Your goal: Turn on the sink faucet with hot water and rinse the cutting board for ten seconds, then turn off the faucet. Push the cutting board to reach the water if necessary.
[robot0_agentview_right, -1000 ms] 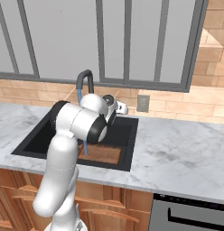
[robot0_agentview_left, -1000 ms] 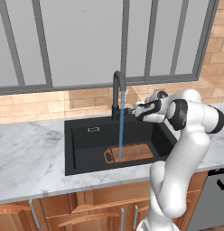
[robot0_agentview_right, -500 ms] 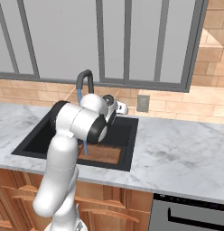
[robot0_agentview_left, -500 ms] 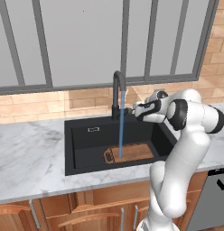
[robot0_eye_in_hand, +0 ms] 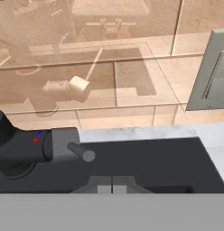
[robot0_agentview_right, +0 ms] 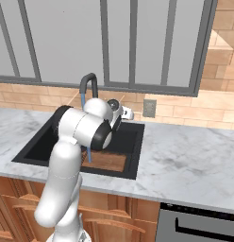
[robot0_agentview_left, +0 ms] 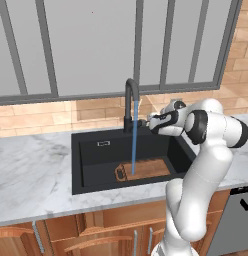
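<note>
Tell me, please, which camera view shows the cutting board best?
The left base view: the cutting board lies almost wholly visible on the floor of the sink, its dark handle end to the left, with the water falling onto it. The right base view shows just a brown part of it beyond the arm. The hand view looks at the faucet's lever instead.

Kitchen, prob. a home: marble counter (robot0_agentview_left: 31, 175) w/ black sink (robot0_agentview_left: 91, 172), wood cabinets (robot0_agentview_left: 96, 230), brick backsplash (robot0_agentview_left: 41, 116).

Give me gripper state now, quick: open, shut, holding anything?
Gripper: shut, holding nothing, fingertips together just short of the faucet lever.
</note>
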Robot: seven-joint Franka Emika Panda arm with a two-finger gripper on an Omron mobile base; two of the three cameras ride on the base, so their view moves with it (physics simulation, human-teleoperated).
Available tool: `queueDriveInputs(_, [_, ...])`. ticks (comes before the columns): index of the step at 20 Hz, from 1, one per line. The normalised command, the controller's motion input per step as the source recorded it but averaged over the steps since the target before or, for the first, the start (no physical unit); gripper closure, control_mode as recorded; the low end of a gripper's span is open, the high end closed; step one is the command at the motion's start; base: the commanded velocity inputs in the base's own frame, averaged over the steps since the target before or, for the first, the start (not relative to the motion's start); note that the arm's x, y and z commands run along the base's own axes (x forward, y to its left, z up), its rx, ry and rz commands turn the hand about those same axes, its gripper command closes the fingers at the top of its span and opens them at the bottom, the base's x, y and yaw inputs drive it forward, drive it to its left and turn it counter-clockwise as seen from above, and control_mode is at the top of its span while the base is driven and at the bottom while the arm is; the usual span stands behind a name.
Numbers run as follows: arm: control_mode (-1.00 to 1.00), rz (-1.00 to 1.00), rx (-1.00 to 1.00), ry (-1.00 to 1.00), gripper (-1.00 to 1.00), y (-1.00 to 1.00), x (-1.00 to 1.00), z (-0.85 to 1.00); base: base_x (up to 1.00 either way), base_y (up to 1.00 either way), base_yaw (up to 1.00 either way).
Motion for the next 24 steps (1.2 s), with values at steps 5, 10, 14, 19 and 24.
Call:
queueDriveInputs(5, [-1.0,0.0,0.0,0.0,1.0,0.0,0.0,0.0,0.0,0.0,0.0])
queueDriveInputs(10, [-1.0,0.0,0.0,0.0,1.0,0.0,0.0,0.0,0.0,0.0,0.0])
queueDriveInputs(14, [-1.0,0.0,0.0,0.0,1.0,0.0,0.0,0.0,0.0,0.0,0.0])
queueDriveInputs(19, [-1.0,0.0,0.0,0.0,1.0,0.0,0.0,0.0,0.0,0.0,0.0])
queueDriveInputs(24, [-1.0,0.0,0.0,0.0,1.0,0.0,0.0,0.0,0.0,0.0,0.0])
